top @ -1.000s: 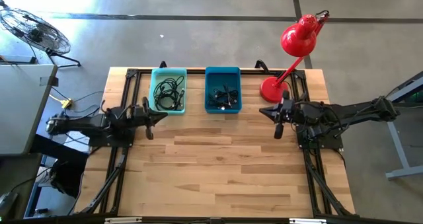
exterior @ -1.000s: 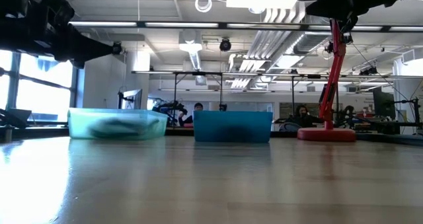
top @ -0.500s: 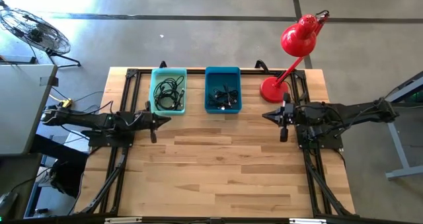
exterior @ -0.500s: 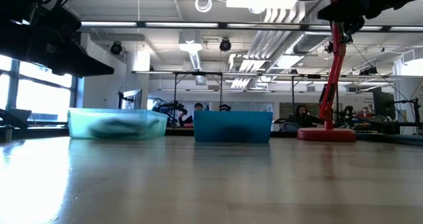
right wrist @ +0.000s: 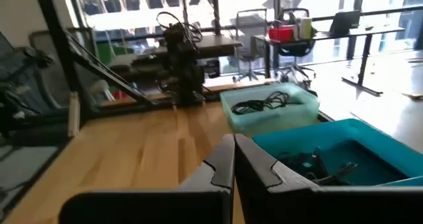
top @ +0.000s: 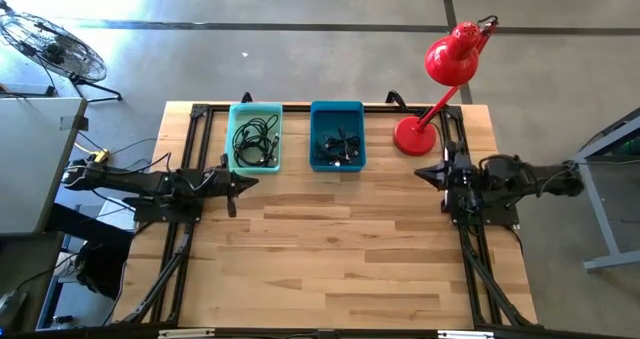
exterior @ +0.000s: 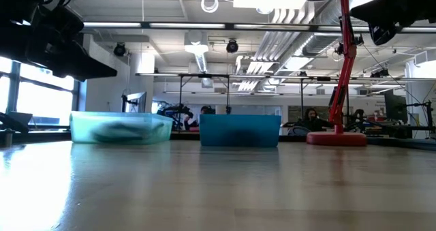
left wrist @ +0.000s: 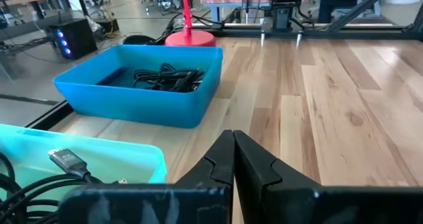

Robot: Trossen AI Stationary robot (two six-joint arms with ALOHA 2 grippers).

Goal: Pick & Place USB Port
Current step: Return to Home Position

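A teal bin (top: 255, 137) holds black cables; in the left wrist view one cable there ends in a silver USB plug (left wrist: 66, 159). Beside it a blue bin (top: 337, 135) holds another black cable bundle (left wrist: 165, 77). Both bins rest flat on the table near its far edge. My left gripper (top: 250, 182) hovers shut just in front of the teal bin's near wall; its fingertips (left wrist: 232, 133) meet. My right gripper (top: 420, 173) hovers shut near the table's right side, beside the lamp base; its fingertips (right wrist: 233, 138) meet. Neither touches anything.
A red desk lamp (top: 445, 69) stands at the far right corner on its round base (top: 410, 136). Black frame rails (top: 190, 139) run along the table's left, right and far sides. The wooden top (top: 330, 249) stretches toward the near edge. People sit in the room behind.
My right arm has drawn back toward the table's right edge, its gripper moving away from the blue bin and staying shut. My left gripper shifted slightly toward the near edge and the right early on, then held still. The bins and cables have not moved.
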